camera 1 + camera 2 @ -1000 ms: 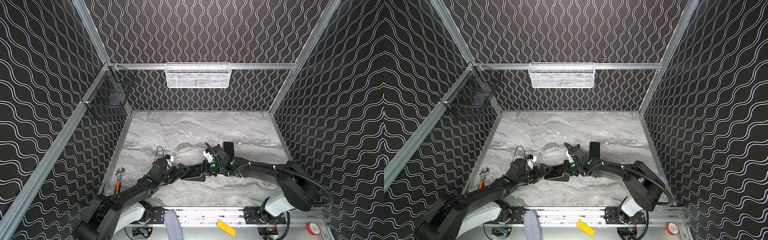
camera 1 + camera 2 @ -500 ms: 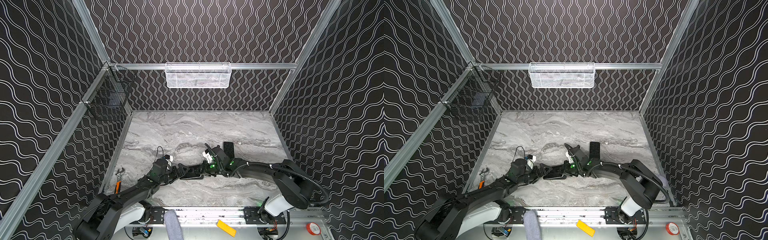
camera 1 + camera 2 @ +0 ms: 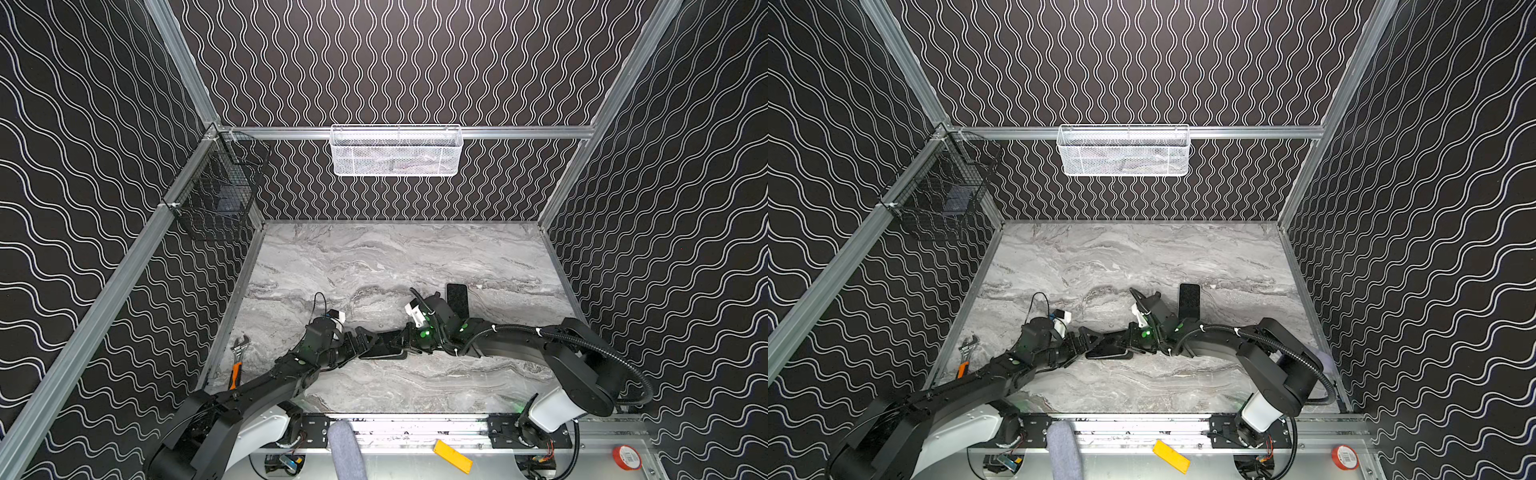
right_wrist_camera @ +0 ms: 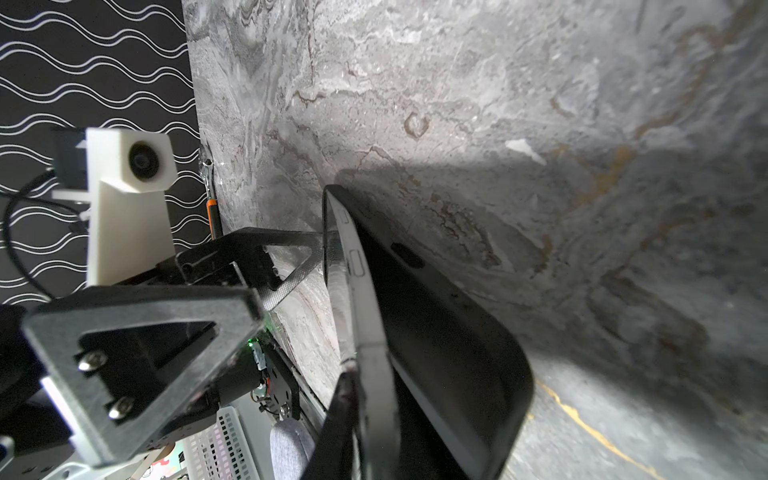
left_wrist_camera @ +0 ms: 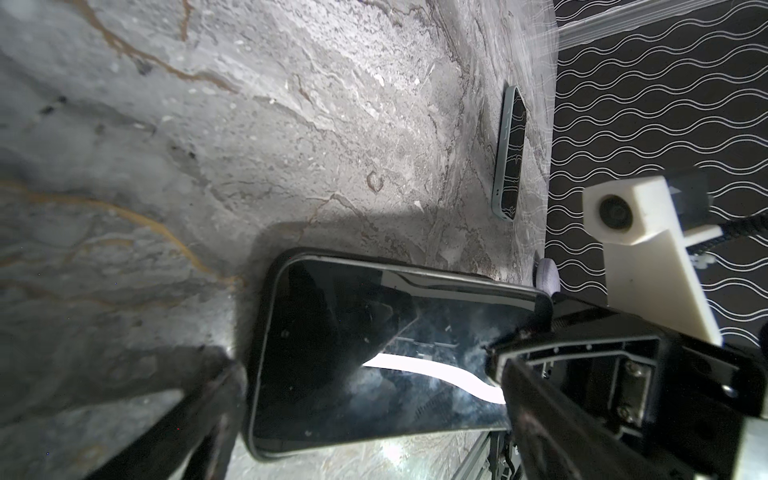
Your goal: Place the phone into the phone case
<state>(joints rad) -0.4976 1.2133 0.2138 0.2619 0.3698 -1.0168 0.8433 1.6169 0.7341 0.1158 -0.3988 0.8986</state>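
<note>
A phone (image 3: 384, 348) with a glossy dark screen (image 5: 374, 340) lies over the black phone case (image 4: 449, 353), not seated in it, near the front middle of the marble table (image 3: 374, 266). In the right wrist view the phone's silver side (image 4: 355, 266) with its buttons stands bare beside the case wall. My right gripper (image 3: 405, 343) (image 4: 374, 415) is shut on the right end of phone and case; one finger (image 4: 345, 399) presses the silver side, the other is hidden. My left gripper (image 3: 365, 341) (image 5: 370, 415) stands open at the left end, one fingertip (image 5: 224, 386) beside the case's rim.
A second dark phone (image 3: 457, 299) (image 5: 509, 153) with a pale blue rim lies flat just behind the right gripper. An orange-handled wrench (image 3: 237, 361) lies by the left wall. A white mesh basket (image 3: 395, 151) hangs on the back wall, a black wire basket (image 3: 216, 199) on the left wall.
The right arm's elbow has drawn slightly left and back. The phone, the case and both grippers stay almost where they were.
</note>
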